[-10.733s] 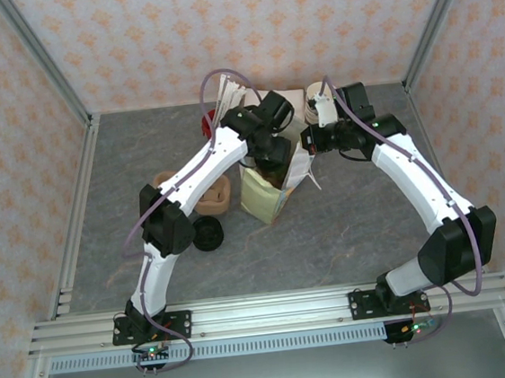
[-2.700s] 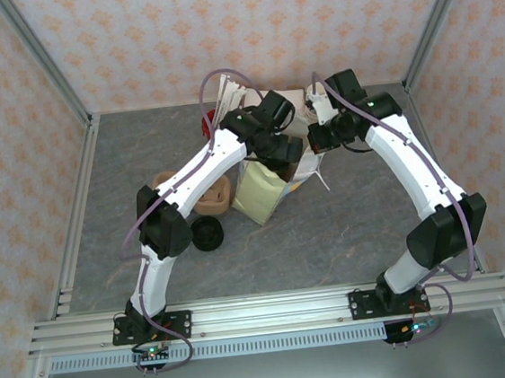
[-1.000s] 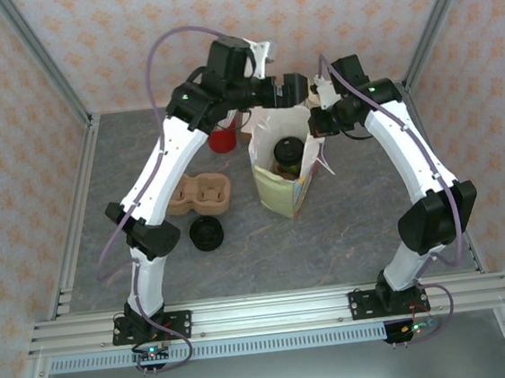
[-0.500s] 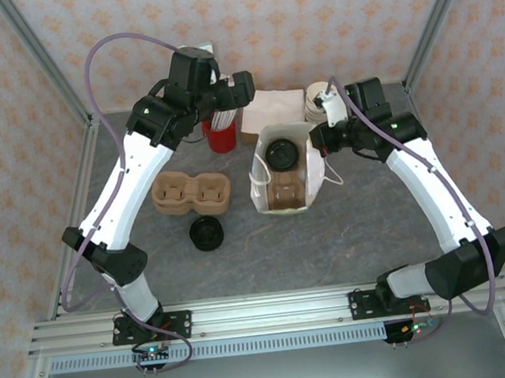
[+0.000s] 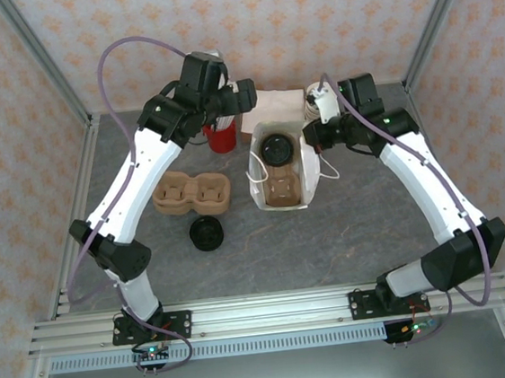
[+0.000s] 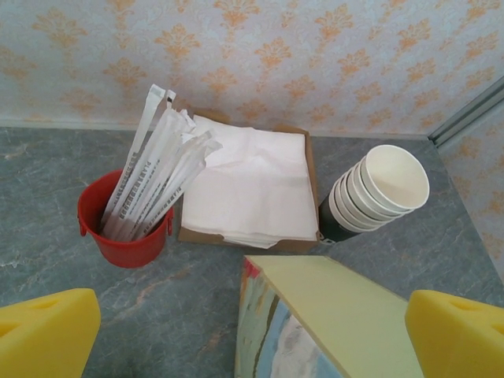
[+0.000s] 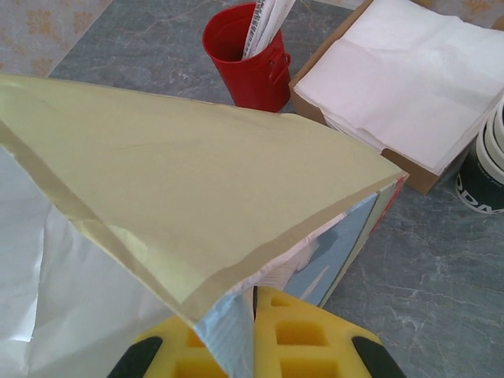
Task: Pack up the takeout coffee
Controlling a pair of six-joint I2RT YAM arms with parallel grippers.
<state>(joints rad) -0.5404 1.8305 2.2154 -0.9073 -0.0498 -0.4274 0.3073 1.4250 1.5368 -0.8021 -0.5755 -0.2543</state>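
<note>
Top view, bottom up: alu rail (image 5: 265, 312) at frame bottom, then grey marbled surface (image 5: 347, 224). Black disc (image 5: 207, 233) lies flat, lower left of centre. Brown 2-slot cup carrier (image 5: 191, 195) is just above it, apart. Centre: paper bag (image 5: 255, 178) stands w/ mouth open. Takeout coffee (image 5: 277, 148) sits inside, in bag's upper end, upright. Its black lid faces camera, long axis vertical, sides hidden. Brown cardboard insert (image 5: 282, 190) shows in bag below it. Right gripper (image 5: 312, 134) at bag's right rim, pinched on the paper; wrist view has bag edge between yellow pads (image 7: 299, 339). Left gripper (image 5: 245, 97) up & left of bag, jaws spread wide. Further: red bucket (image 5: 222, 139) of straws (image 6: 153, 165), white napkins (image 5: 282, 105), stack of cream cups (image 6: 378, 189). Orange-patterned wallpaper (image 5: 262, 25) on 3 sides, metal corner posts (image 5: 434, 25).
</note>
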